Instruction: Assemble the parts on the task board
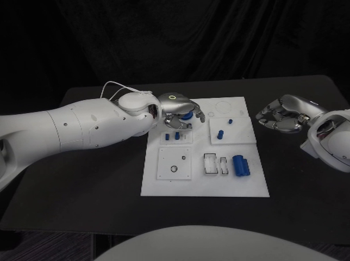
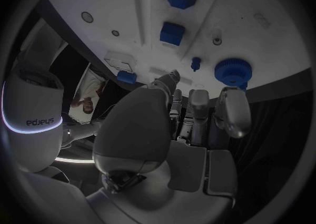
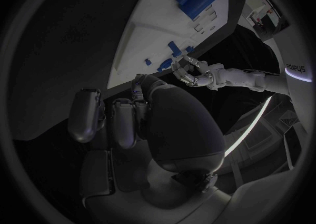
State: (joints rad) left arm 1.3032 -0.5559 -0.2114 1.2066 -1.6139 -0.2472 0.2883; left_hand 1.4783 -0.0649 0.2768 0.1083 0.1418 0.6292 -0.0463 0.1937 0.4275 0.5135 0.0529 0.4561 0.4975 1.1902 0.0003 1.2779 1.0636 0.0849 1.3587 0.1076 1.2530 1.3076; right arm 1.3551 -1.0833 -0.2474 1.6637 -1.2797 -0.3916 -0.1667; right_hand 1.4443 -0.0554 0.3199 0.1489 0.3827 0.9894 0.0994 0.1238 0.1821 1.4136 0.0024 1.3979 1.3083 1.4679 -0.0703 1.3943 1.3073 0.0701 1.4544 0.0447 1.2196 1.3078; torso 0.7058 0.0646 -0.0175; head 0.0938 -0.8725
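The white task board [image 1: 206, 182] lies in the middle of the black table. My left hand [image 1: 179, 111] hovers over its far left corner, fingers spread, fingertips [image 2: 231, 93] right by a blue gear [image 2: 232, 71]; the thumb stands apart from it. Past the fingers sit a small blue peg [image 2: 195, 64] and two blue blocks [image 2: 173, 32]. A blue cylinder [image 1: 239, 165] lies on the board's near right part. My right hand [image 1: 283, 115] hangs off the board's right edge, fingers curled in with nothing in them. The right wrist view shows the board [image 3: 151, 29] and the left hand [image 3: 191, 71].
Two small blue pegs [image 1: 222, 132] stand on the far right tile. Two black-rimmed round holes are in the near left tile, and white frames [image 1: 211, 163] sit beside the cylinder. Bare black table [image 1: 89, 179] surrounds the board.
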